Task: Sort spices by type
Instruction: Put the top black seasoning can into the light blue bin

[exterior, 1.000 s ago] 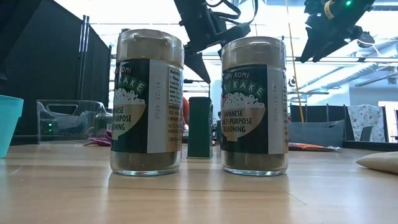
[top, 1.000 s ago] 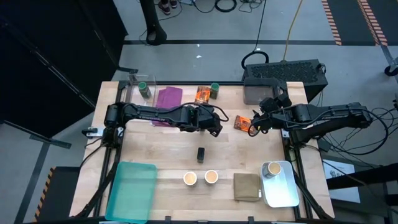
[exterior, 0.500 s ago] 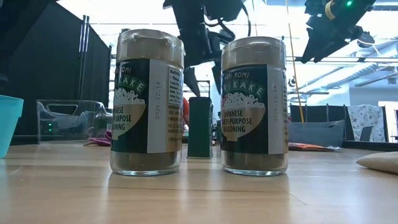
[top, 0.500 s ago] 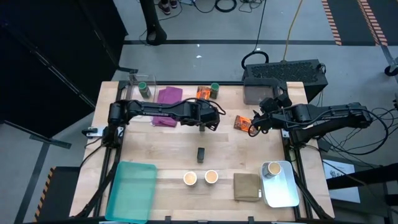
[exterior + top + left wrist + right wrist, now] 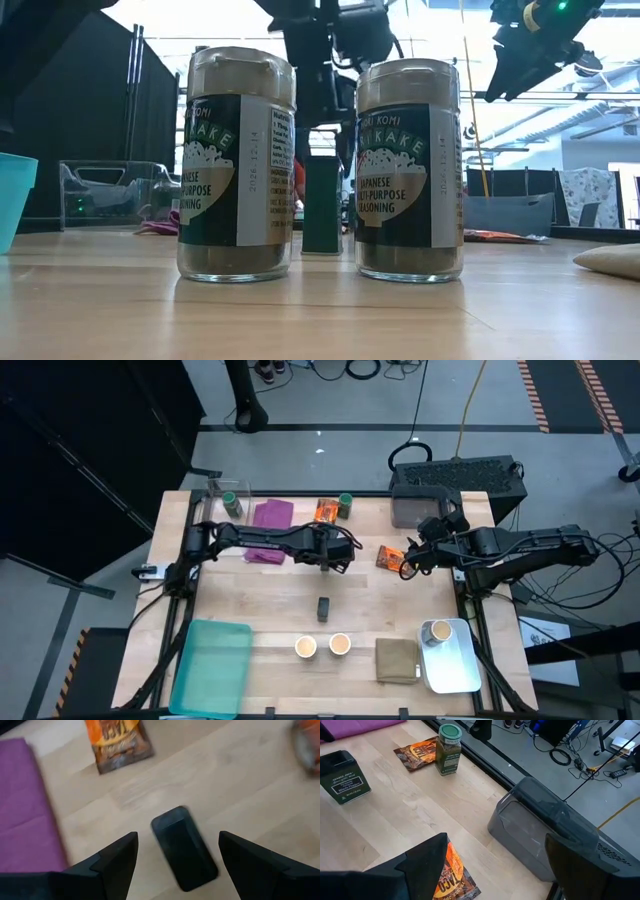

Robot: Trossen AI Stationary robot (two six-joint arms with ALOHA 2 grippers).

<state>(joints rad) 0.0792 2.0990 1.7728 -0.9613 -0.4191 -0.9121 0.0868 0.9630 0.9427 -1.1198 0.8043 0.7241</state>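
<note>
dark block (image 5: 184, 847) mid-table, standing upright between the spread, empty fingers of the left gripper (image 5: 326, 556) above it, seen slantwise through the gap; right gripper (image 5: 405, 560) farther off, open over a packet (image 5: 389, 557).

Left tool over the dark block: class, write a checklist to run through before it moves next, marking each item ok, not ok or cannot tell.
1. Left tool open: ok.
2. Dark block standing between its fingers, seen from the left wrist: ok.
3. Fingers touching the block: cannot tell.
4. Orange packet apart from the block: ok.
5. Purple cloth apart from the block: ok.
6. Right tool away, over another orange packet: ok.
</note>
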